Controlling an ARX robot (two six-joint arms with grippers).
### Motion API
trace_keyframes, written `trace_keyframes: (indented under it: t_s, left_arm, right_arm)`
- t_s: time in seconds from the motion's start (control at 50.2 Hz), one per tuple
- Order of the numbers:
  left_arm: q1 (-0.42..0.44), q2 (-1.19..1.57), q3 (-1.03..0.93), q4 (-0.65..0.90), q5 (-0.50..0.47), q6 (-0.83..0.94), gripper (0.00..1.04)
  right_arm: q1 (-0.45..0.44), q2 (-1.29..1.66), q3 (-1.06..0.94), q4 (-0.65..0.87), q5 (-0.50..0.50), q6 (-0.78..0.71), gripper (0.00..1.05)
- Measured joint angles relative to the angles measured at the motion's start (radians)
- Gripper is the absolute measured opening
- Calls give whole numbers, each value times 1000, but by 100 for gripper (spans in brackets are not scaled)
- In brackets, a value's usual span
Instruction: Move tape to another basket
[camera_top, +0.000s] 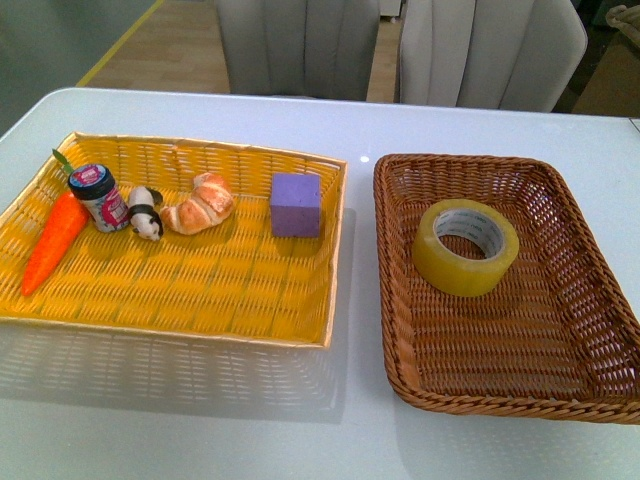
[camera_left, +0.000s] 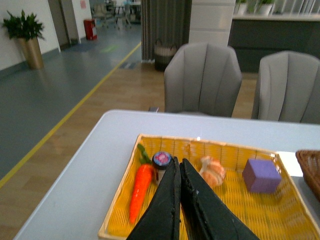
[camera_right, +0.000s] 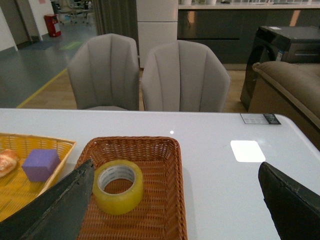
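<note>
1. Two woven containers stand side by side on the white surface (camera_top: 200, 420): one yellow tray (camera_top: 200, 290) on the left and one brown basket (camera_top: 560, 290) on the right, close but apart.
2. One tape (camera_top: 466, 246) roll lies flat inside the basket, core opening upward, in the far-left part of the basket floor, near the wall that faces the tray.
3. Five items sit along the far side of the yellow tray: one carrot (camera_top: 52, 243), one small jar (camera_top: 100, 197), one small black-and-white figure (camera_top: 146, 213), one croissant (camera_top: 200, 205) and one purple cube (camera_top: 296, 204).
4. The jar, figure and croissant are grouped close together; whether they touch cannot be told. The cube stands apart, near the tray wall nearest the basket.
5. Two grey chairs (camera_top: 300, 45) stand beyond the far edge of the surface.
6. Left tool (camera_left: 179, 165): both fingers are pressed together with no gap, gripping nothing, held high, short of the near side of the yellow tray.
7. Right tool (camera_right: 175, 200): the two fingers are spread wide, holding nothing, over the basket end of the surface, the tape just beside one finger in the right wrist view.
8. Neither arm appears in the front view.
</note>
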Motion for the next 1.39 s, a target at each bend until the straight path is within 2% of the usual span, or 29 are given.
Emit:
trace_keyframes:
  t_s: [0.06,0.418,0.498,0.817,0.857,0.916,1.394]
  left_arm:
    - [0,-73,0,-78,0,0,2]
    - [0,-99,0,-91,0,-1,3]
    - [0,-100,0,-91,0,0,23]
    - [0,-100,0,-91,0,0,76]
    - [0,-100,0,-91,0,0,86]
    - [0,-100,0,-91,0,0,97]
    - [0,-100,0,-91,0,2,96]
  right_arm:
    - [0,0,0,0,0,0,96]
    - [0,0,0,0,0,0,96]
    - [0,0,0,0,0,0,96]
    - [0,0,0,0,0,0,96]
    - [0,0,0,0,0,0,96]
    - [0,0,0,0,0,0,96]
    - [0,0,0,0,0,0,96]
